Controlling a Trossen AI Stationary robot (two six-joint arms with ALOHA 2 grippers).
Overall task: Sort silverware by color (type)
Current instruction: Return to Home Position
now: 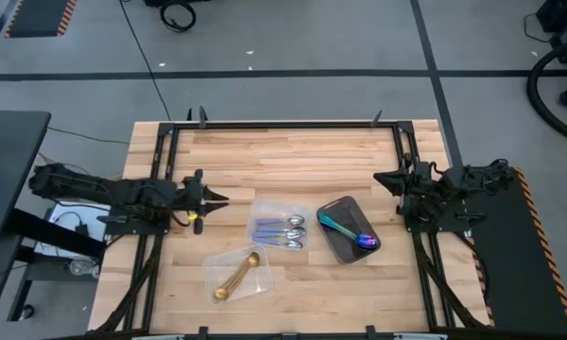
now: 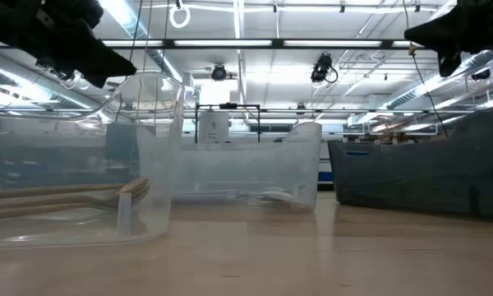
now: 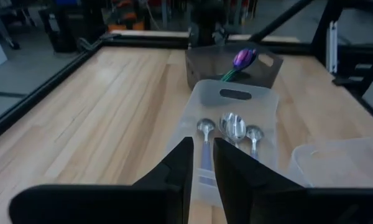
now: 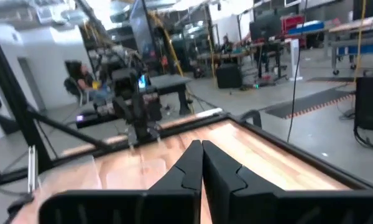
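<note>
Silver spoons (image 1: 282,229) lie in a clear container (image 1: 282,213) at the table's middle, and show in the left wrist view (image 3: 232,129). Gold utensils (image 1: 236,277) lie in a second clear container (image 1: 217,269) nearer the front. Iridescent utensils (image 1: 345,229) lie in the dark tray (image 1: 333,247), and show in the left wrist view (image 3: 241,61). My left gripper (image 1: 219,198) is above the table's left side, slightly open and empty. My right gripper (image 1: 380,178) is above the table's right side, shut and empty.
A black frame (image 1: 283,124) runs around the wooden table. In the low view the clear containers (image 2: 148,164) and the dark tray (image 2: 419,177) stand on the tabletop. A person (image 4: 81,78) sits in the room beyond the table.
</note>
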